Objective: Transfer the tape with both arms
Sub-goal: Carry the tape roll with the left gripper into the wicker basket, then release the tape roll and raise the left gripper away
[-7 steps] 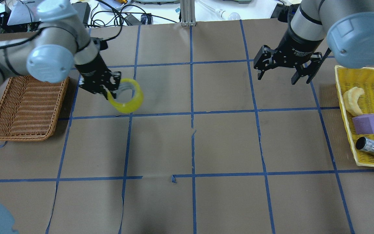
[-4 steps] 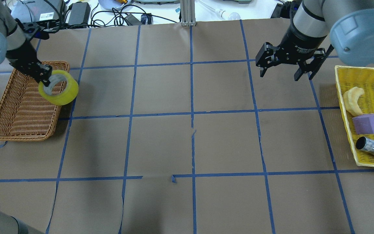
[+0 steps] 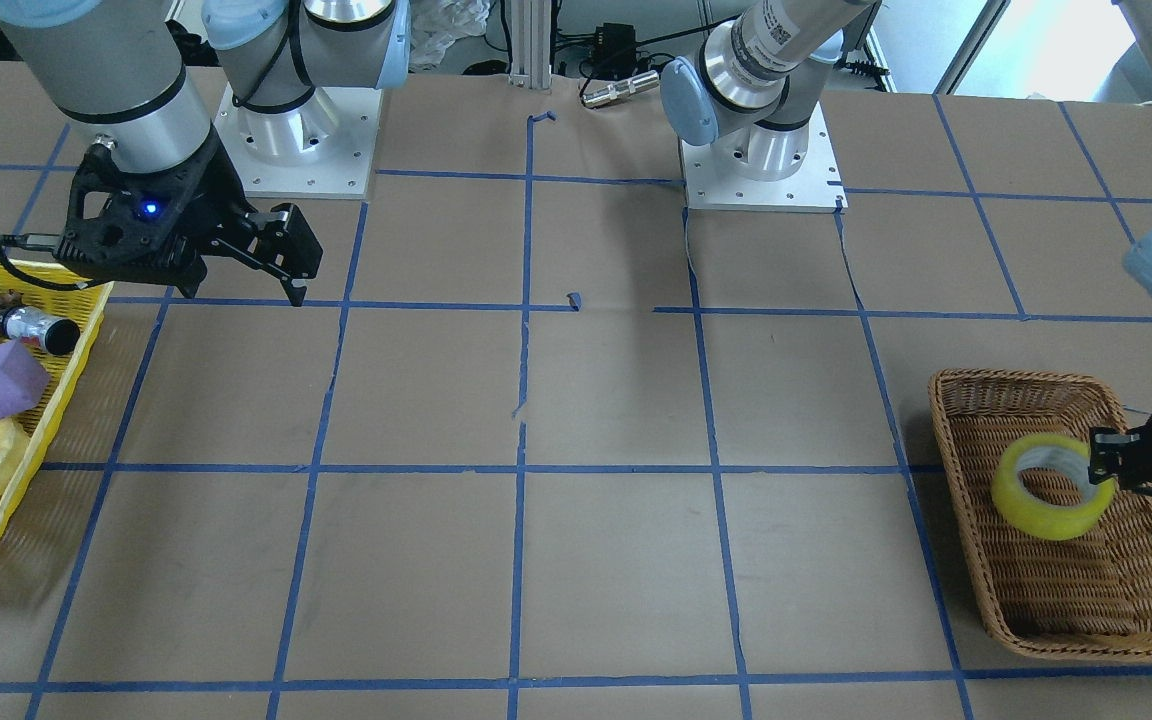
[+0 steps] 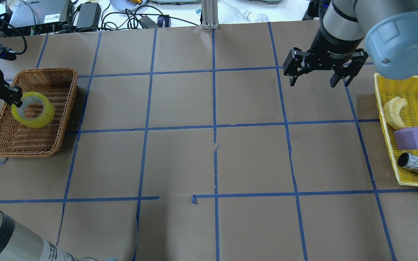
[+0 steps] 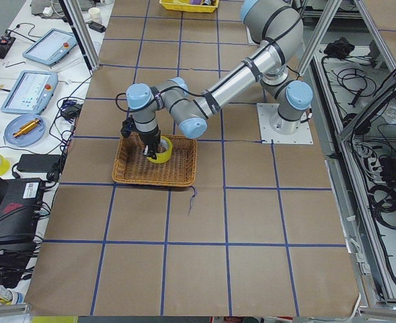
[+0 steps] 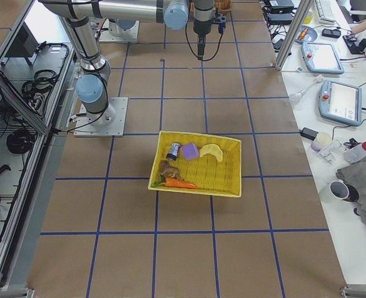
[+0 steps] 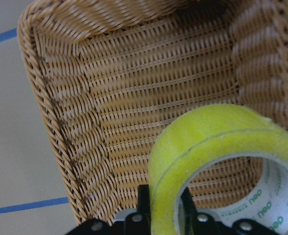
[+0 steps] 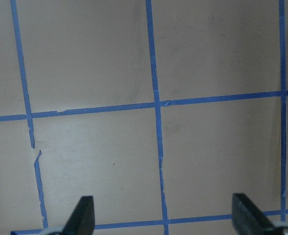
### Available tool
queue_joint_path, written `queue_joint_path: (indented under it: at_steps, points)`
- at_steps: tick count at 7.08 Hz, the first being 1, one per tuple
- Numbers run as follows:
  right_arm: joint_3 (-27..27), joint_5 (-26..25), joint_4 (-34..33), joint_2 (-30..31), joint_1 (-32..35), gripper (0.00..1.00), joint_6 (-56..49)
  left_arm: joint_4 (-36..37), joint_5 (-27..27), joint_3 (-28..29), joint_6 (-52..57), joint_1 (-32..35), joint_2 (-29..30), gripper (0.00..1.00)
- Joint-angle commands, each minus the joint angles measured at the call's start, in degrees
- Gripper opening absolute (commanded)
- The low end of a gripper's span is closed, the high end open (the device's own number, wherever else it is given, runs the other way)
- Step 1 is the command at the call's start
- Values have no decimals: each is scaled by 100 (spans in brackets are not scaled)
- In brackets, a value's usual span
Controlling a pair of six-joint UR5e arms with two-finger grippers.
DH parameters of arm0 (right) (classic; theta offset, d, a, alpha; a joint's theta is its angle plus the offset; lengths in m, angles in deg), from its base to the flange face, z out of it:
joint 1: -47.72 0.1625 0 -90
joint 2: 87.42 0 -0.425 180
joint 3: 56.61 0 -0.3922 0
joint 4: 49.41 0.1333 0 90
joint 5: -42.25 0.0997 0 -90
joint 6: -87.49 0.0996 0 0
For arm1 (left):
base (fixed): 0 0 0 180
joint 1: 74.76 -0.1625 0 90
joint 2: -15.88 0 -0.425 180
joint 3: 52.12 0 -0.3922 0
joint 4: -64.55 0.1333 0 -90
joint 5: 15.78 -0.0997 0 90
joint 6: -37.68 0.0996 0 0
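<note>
The left gripper (image 4: 16, 101) is pinching the wall of the tape (image 4: 33, 110), holding it hole-up over the middle of the wicker basket (image 4: 72, 95). The right gripper (image 4: 312, 83) is hanging spread and empty, well away from that basket.

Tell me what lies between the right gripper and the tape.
Overhead view: only the wicker basket's wall and bare gridded paper separate the right gripper from the tape.
</note>
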Motion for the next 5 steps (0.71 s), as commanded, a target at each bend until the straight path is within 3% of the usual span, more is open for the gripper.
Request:
queue_joint_path:
  at_steps: [1, 3, 5]
  points:
    - [6, -45, -6, 10, 25, 100, -12, -269, 124, 167, -105, 518, -509, 90]
    - [23, -45, -32, 10, 25, 100, -3, -1854, 309, 938, -1293, 1502, -1187, 90]
    - [23, -53, -24, 19, 16, 100, 58, -2465, 293, 846, -4256, 2897, -1899, 100]
